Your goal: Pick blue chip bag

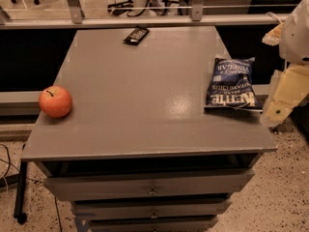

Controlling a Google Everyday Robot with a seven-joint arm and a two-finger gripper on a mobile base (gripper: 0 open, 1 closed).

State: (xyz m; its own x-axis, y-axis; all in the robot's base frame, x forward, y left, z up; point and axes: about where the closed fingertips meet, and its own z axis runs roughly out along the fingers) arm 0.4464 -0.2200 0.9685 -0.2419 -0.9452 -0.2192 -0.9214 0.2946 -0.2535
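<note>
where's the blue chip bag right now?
In the camera view the blue chip bag lies flat near the table's right edge, across from the apple; the end effector hangs just off that edge beside the bag.

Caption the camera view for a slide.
End effector hovers just off the table, beside the blue chip bag; apple opposite.
</note>
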